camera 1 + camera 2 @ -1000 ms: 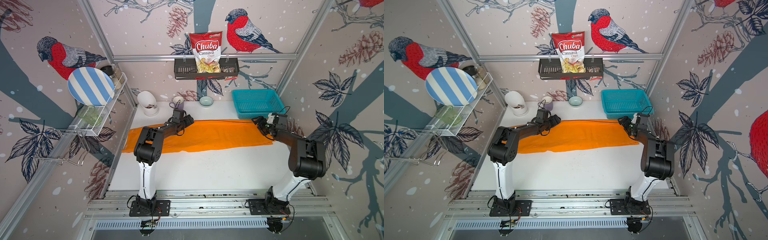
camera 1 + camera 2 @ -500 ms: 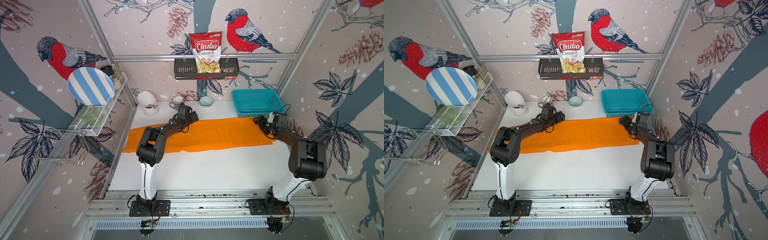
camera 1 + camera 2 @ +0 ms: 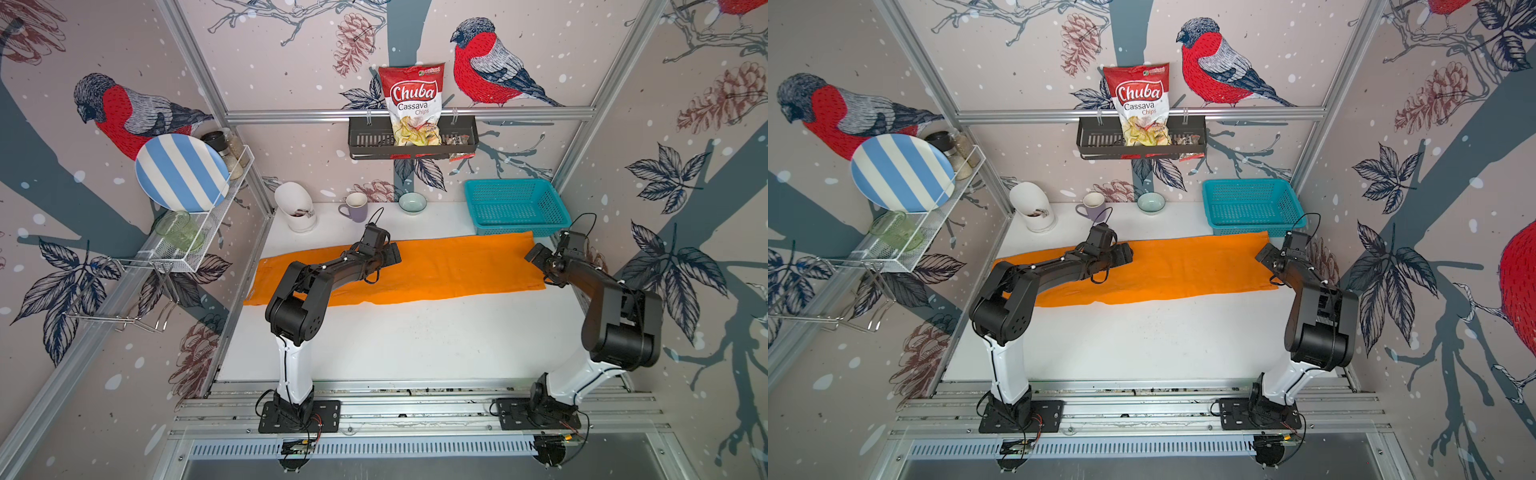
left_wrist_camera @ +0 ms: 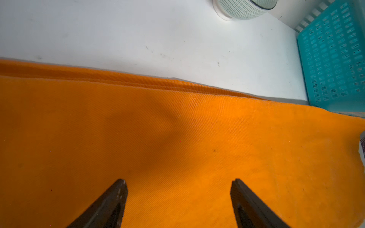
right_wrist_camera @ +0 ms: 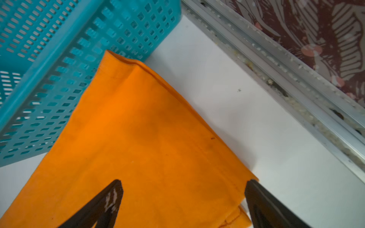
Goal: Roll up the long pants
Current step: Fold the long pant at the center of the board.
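Note:
The long pants (image 3: 449, 270) (image 3: 1183, 270) are bright orange and lie flat as a long folded strip across the back of the white table. My left gripper (image 3: 392, 254) (image 3: 1126, 253) hovers open over the strip's far edge, left of its middle. In the left wrist view its jaws (image 4: 178, 180) stand wide apart above plain orange cloth (image 4: 177, 128), holding nothing. My right gripper (image 3: 534, 253) (image 3: 1264, 251) is open at the strip's right end. In the right wrist view it (image 5: 182, 181) straddles the hem's corner of the cloth (image 5: 148, 128) without pinching it.
A teal basket (image 3: 515, 203) (image 5: 49, 59) stands right behind the pants' right end, touching the cloth. A purple mug (image 3: 355, 206), a small bowl (image 3: 412, 203) and a white holder (image 3: 296, 206) line the back wall. The metal frame rail (image 5: 286, 83) runs close on the right.
My left gripper has moved right and a little toward the front over the pants. The right gripper's jaws have opened wider at the right end; the cloth lies much as before.

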Controlling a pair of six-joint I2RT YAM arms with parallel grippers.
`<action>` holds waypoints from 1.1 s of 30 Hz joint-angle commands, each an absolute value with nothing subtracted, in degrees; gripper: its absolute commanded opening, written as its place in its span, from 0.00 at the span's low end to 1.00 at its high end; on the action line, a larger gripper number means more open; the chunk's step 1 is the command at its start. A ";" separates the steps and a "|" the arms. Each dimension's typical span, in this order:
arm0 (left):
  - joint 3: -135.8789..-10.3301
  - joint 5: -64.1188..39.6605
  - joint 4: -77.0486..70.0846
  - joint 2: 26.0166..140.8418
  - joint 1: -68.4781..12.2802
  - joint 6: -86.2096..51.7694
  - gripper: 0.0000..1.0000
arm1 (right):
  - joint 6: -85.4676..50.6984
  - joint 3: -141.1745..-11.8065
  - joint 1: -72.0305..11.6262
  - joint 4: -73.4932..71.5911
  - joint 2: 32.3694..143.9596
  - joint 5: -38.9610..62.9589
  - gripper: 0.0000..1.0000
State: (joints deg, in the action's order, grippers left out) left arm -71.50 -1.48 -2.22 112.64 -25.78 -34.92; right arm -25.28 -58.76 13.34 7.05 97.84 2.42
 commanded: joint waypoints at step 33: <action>-68.97 -0.97 -1.85 106.74 -25.96 -31.14 0.84 | -31.57 -53.97 13.18 3.60 102.78 -0.73 0.39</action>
State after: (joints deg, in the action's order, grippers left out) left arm -69.12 -1.45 -2.11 107.66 -25.85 -32.36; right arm -32.71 -54.85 13.15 2.76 103.24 -4.89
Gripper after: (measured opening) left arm 0.842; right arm 0.436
